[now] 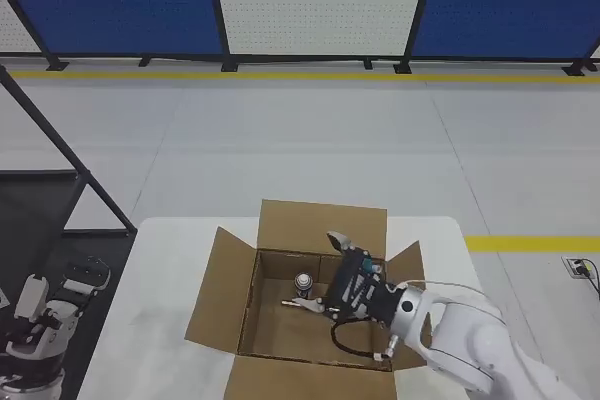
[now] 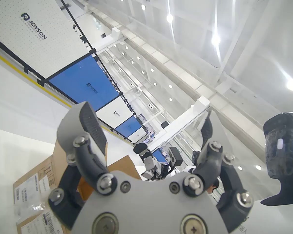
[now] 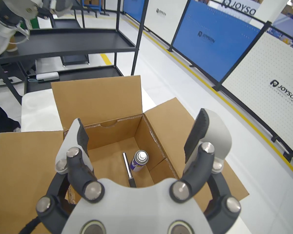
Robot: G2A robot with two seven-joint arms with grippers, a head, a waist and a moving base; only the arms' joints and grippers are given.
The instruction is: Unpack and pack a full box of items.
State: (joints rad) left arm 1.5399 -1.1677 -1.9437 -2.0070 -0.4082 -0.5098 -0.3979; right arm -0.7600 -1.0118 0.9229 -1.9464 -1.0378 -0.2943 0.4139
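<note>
White worktop (image 1: 170, 270) carries open cardboard box (image 1: 325, 225), flaps out. Above box opening: right hand (image 3: 140, 122), spread, empty. Well apart from box, past worktop edge: left hand (image 2: 146, 113), spread, empty. Inside box by corner: spray can (image 3: 139, 160), upright. On box floor just beside can: metal rod (image 3: 127, 166), flat.

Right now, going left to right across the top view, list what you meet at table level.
left arm → cardboard box's left flap → spray can → right arm
</note>
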